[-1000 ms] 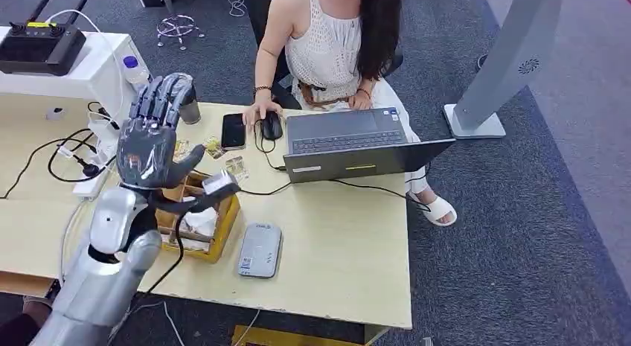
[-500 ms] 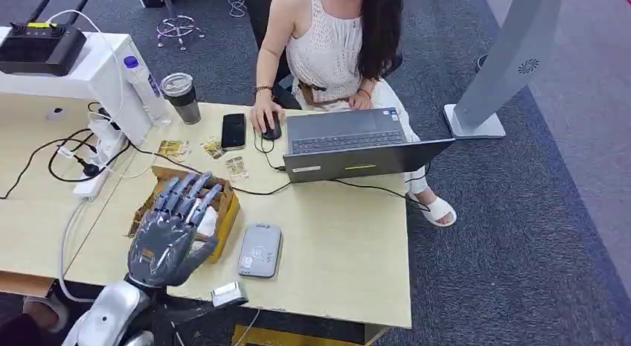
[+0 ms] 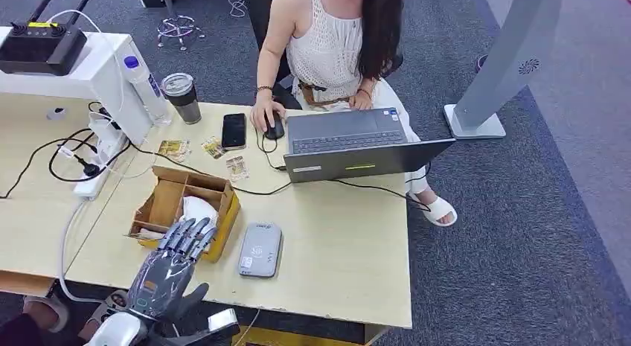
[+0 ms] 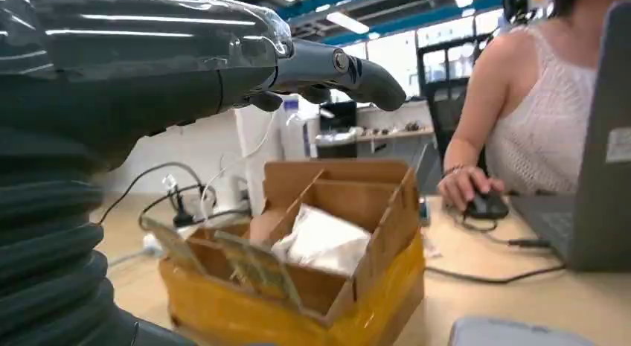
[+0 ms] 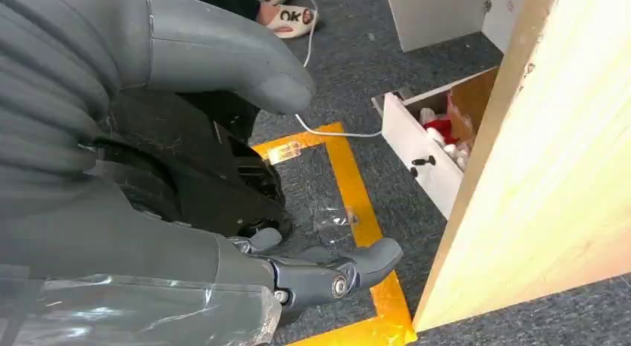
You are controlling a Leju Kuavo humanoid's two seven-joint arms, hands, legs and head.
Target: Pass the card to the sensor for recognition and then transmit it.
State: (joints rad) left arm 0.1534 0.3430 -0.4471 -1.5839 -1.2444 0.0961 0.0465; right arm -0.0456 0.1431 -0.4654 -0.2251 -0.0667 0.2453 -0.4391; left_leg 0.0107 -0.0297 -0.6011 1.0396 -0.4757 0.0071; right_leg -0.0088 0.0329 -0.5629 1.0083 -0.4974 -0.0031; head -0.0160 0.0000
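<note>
A: At the near edge of the table, what's the left hand doing?

B: It is held nearly level with fingers straight and apart, holding nothing, fingertips over the near rim of the cardboard box.

A: And the card?

B: Cards stand on edge, leaning, in the box's near compartment in the left wrist view. Which way their faces point I cannot tell. A white bag lies in the compartment beyond.

A: The sensor?

B: The grey reader lies flat just beside the box, long axis running from the near edge toward the laptop.

A: The right hand?

B: Down beside the table, above the carpet and yellow floor tape, fingers loosely extended, empty.
</note>
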